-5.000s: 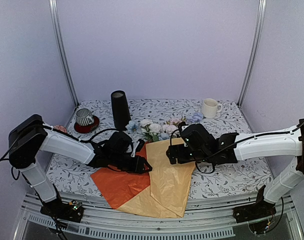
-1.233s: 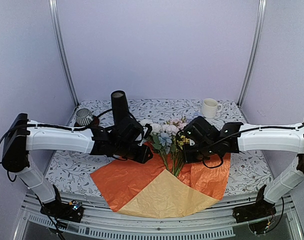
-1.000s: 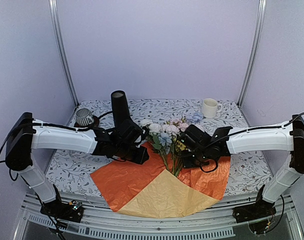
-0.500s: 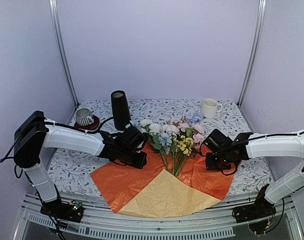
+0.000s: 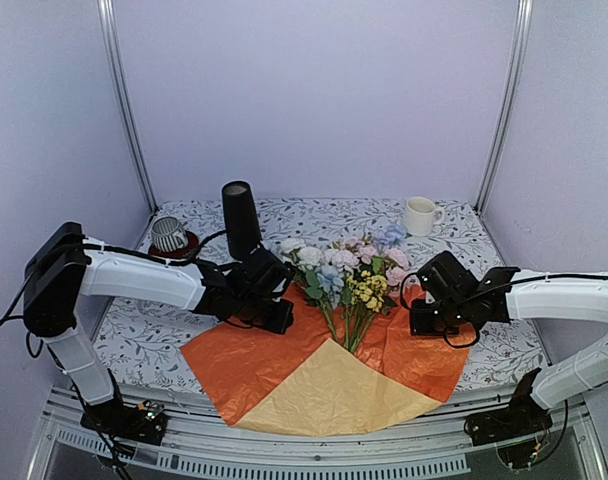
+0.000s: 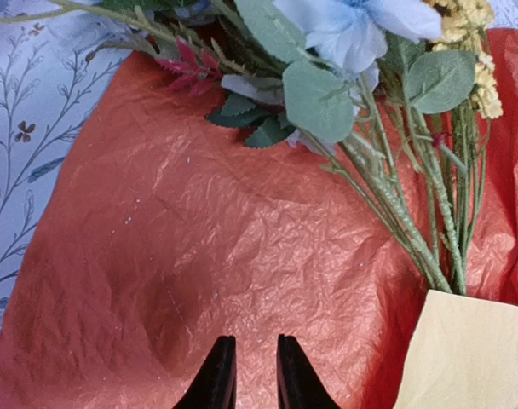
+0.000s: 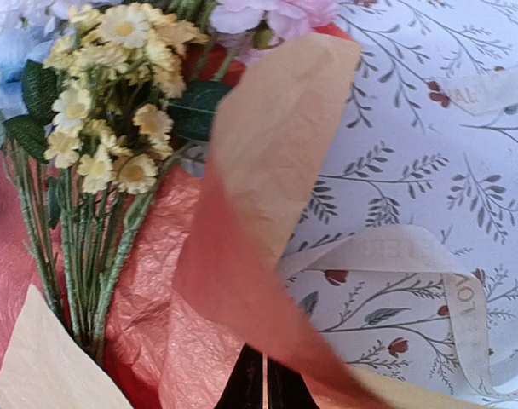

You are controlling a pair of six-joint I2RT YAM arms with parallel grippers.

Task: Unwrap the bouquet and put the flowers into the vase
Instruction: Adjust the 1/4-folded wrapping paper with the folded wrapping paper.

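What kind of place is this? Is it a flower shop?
Probably a robot practice booth, not a shop: a left arm and a right arm are mounted at a table edge, plain lilac walls close it in, and the flowers lie on wrapping paper near a black vase.

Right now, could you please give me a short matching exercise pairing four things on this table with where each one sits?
Things:
1. vase
2. mug
3. striped cup
4. flowers

Places:
A. on a red saucer, back left
B. lying on the spread orange paper
C. back right, on the patterned cloth
D. upright, between the striped cup and the flowers

Pairs: 1-D, 2-C, 3-A, 4-B.
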